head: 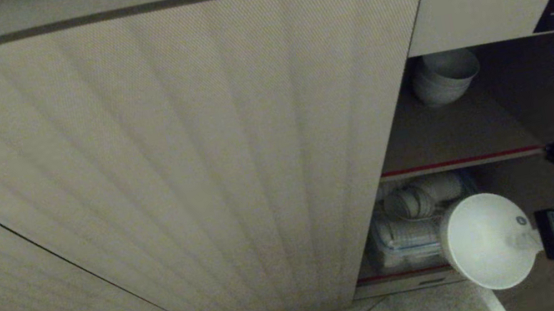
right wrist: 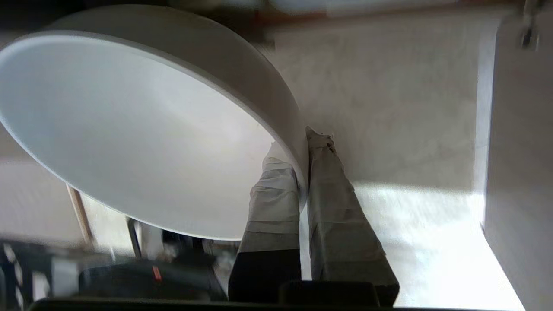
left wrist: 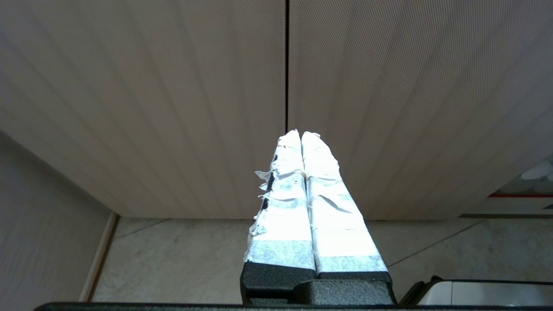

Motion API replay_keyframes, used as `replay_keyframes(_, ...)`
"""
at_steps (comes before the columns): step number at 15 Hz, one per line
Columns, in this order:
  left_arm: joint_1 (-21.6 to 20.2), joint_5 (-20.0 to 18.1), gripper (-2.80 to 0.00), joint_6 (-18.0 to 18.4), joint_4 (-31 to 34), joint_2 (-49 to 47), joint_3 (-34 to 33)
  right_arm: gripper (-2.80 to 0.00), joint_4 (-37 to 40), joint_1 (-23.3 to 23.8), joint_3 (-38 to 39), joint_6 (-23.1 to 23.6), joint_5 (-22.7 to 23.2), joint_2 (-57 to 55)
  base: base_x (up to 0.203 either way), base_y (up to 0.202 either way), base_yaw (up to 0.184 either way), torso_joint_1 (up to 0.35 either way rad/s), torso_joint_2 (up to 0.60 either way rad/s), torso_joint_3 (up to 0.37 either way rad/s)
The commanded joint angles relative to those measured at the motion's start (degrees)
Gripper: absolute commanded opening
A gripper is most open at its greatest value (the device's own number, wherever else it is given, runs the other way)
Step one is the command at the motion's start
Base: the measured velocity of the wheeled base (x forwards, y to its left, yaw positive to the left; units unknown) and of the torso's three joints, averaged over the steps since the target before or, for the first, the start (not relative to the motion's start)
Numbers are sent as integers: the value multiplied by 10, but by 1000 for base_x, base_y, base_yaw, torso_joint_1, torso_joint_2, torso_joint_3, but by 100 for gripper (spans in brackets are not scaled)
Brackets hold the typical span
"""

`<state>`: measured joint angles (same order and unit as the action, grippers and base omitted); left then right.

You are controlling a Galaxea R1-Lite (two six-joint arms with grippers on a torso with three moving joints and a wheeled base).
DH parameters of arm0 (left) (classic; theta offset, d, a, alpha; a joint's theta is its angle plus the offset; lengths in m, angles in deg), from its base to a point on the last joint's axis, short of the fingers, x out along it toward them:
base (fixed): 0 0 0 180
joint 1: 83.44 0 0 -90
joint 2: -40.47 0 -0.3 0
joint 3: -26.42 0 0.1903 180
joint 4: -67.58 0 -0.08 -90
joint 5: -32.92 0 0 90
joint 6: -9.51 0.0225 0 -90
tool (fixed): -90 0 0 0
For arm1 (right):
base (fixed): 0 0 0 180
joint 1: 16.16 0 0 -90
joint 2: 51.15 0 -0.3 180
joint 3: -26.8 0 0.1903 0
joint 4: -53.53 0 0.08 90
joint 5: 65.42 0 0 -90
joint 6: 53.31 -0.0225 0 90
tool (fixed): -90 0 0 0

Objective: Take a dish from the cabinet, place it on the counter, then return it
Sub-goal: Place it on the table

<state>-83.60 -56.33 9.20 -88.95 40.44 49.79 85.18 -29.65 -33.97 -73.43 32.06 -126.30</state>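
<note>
Dish (head: 485, 240) position: held at its rim, tilted on edge, in front of the open cabinet (head: 456, 148), low beside the red-edged shelf (head: 461, 162). Left: the ribbed door (head: 171, 162) fills the head view; the left gripper (left wrist: 301, 134) is parked facing it, fingers pressed together, empty. Upper shelf: stacked bowls (head: 444, 76). Right: the right gripper (right wrist: 302, 142) is clamped on the dish rim, one finger inside, one outside.

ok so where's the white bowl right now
In the head view the white bowl is at lower right, pinched by its rim in the right end effector, in front of the open cabinet's lower shelf.
</note>
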Motion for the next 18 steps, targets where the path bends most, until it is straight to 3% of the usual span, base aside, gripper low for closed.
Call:
replay_keyframes(1, 0, 0, -280, 0, 0, 0, 0, -280, 37, -6, 5, 19, 3, 39, 0, 0, 0, 0, 0, 0)
replay_keyframes(9, 0, 0, -280, 0, 0, 0, 0, -280, 182, -36, 6, 30, 17, 109, 0, 0, 0, 0, 0, 0)
replay_keyframes(13, 0, 0, -280, 0, 0, 0, 0, -280, 271, -44, 8, 71, 20, 158, 0, 0, 0, 0, 0, 0)
replay_keyframes(18, 0, 0, -280, 0, 0, 0, 0, -280, 342, -50, 5, 79, 20, 201, 0, 0, 0, 0, 0, 0)
